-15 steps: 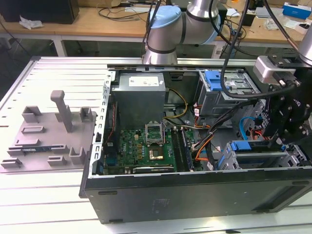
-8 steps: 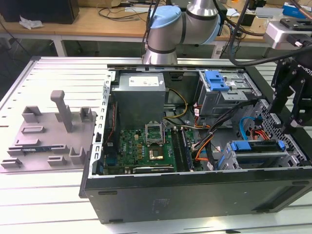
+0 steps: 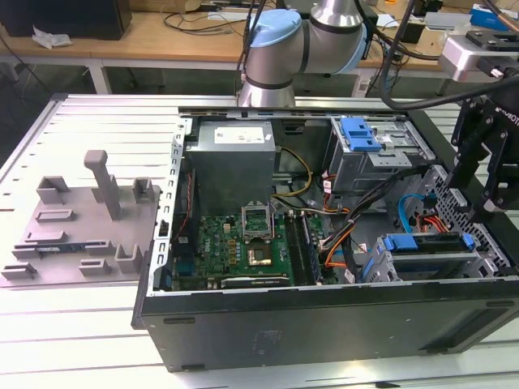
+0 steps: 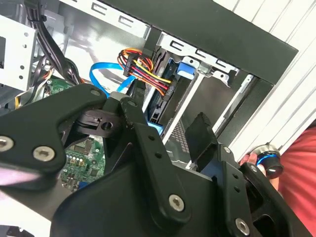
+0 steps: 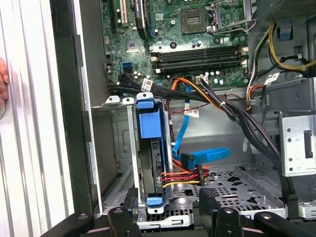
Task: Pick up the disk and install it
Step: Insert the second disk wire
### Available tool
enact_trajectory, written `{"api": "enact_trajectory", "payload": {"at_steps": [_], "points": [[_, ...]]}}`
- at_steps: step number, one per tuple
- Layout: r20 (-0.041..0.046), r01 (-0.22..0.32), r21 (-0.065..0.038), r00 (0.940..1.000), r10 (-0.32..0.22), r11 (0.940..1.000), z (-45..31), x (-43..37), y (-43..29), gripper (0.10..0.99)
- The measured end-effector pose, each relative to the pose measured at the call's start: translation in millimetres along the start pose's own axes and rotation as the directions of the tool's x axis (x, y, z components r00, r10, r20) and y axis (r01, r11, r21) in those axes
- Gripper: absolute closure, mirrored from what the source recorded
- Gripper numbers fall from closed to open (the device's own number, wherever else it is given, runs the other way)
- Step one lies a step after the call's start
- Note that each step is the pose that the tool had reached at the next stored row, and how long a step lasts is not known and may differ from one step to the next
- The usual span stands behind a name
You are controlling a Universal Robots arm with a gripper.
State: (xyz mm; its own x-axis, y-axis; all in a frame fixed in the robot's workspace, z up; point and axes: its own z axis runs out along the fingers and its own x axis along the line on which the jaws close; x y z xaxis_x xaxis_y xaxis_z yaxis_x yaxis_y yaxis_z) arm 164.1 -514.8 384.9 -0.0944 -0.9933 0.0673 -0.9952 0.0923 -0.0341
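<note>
While the black fingers (image 4: 200, 136) stand wide apart with nothing between them, the gripper (image 4: 170, 136) hangs just above the drive cage (image 5: 118, 148) in the corner of the open computer case (image 3: 324, 324). Its fingertips are partly hidden behind its own black links in the second wrist view. The disk (image 5: 149, 163) sits on its edge inside the cage, with its blue rail showing, so most of its silver body is hidden. In the exterior view the disk (image 3: 426, 247) lies at the exterior view's right, and the gripper (image 3: 486, 178) is cut off by the picture's edge. Red, yellow and orange wires (image 5: 185, 177) plug in beside the disk. The green board (image 3: 231, 251) lies in the middle of the case, well apart from the gripper. A person's hand (image 5: 3, 79) peeks in, mostly cut off.
</note>
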Motion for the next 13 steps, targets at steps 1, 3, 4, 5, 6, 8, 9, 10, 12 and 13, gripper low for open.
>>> {"api": "enact_trajectory", "payload": {"at_steps": [1, 3, 4, 5, 6, 8, 9, 10, 12, 13], "points": [[-0.0001, 0.000, 0.000, 1.0000, 0.000, 1.0000, 0.0, 0.0, 0.0, 0.482], [-0.0004, 0.000, 0.000, 1.0000, 0.000, 1.0000, 0.0, 0.0, 0.0, 0.482], [-0.0008, 0.000, 0.000, 1.0000, 0.000, 1.0000, 0.0, 0.0, 0.0, 0.482], [-0.0009, 0.000, 0.000, 1.0000, 0.000, 1.0000, 0.0, 0.0, 0.0, 0.482], [-0.0011, 0.000, 0.000, 1.0000, 0.000, 1.0000, 0.0, 0.0, 0.0, 0.482], [-0.0019, 0.000, 0.000, 1.0000, 0.000, 1.0000, -0.4, -1.1, 0.0, 0.482], [-0.0188, 0.001, 0.001, 0.9998, -0.001, 1.0000, -2.2, -6.3, 0.4, 0.482], [-0.0350, 0.001, -0.004, 0.9994, -0.001, 1.0000, -2.4, -8.1, 0.7, 0.482], [-0.0608, -0.002, -0.030, 0.9981, 0.000, 0.9995, -2.4, -10.4, 0.9, 0.482], [-0.0904, -0.002, -0.036, 0.9959, -0.002, 0.9993, -2.6, -15.5, 1.4, 0.482]]}}
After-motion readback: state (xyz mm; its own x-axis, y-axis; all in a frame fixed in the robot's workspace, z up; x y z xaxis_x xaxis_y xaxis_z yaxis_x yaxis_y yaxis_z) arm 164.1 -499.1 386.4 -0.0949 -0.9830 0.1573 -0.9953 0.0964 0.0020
